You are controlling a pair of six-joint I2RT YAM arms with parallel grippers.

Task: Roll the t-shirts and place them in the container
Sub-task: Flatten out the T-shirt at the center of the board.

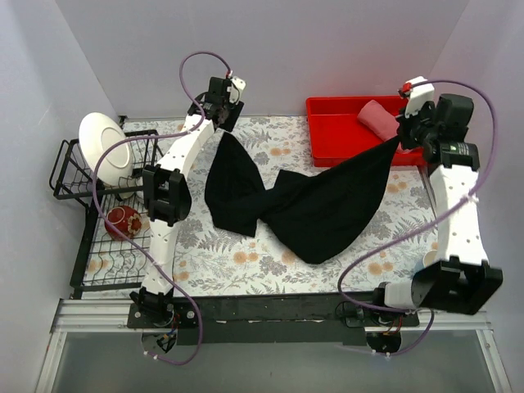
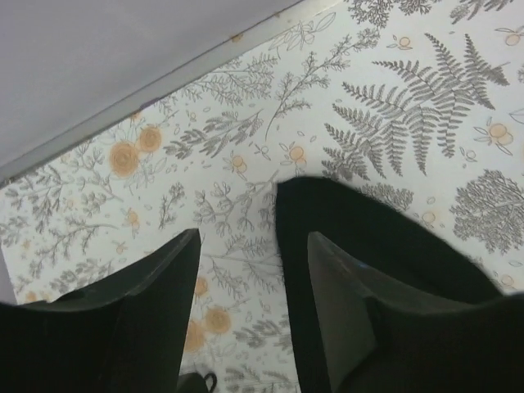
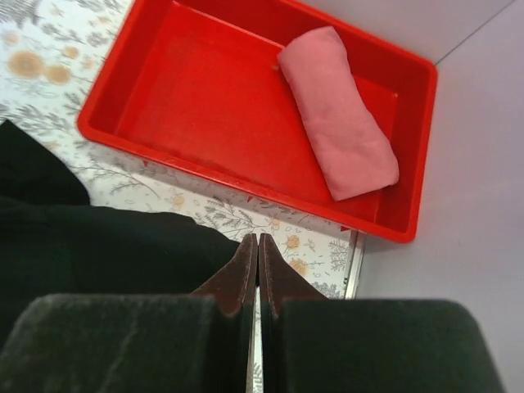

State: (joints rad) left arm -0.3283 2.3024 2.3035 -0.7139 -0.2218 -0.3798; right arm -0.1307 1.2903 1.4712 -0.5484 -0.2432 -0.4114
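Observation:
The large black t-shirt (image 1: 319, 205) lies spread across the floral tablecloth, bunched at its middle. Its right corner is lifted up to my right gripper (image 1: 401, 139). In the right wrist view that gripper (image 3: 258, 237) is shut, with the black cloth (image 3: 98, 246) running into it from the left. My left gripper (image 1: 223, 123) is over the shirt's far left corner. In the left wrist view it (image 2: 254, 233) stands open, with black cloth (image 2: 368, 229) against the inner side of the right finger. The salmon-pink t-shirt (image 1: 378, 117) lies rolled in the red bin (image 1: 327, 135); both also show in the right wrist view, the shirt (image 3: 337, 115) and the bin (image 3: 188, 106).
A black wire dish rack (image 1: 82, 176) stands at the left with a white plate (image 1: 105, 147) upright in it and a red patterned bowl (image 1: 123, 221) on its lower tier. White walls close the back and both sides.

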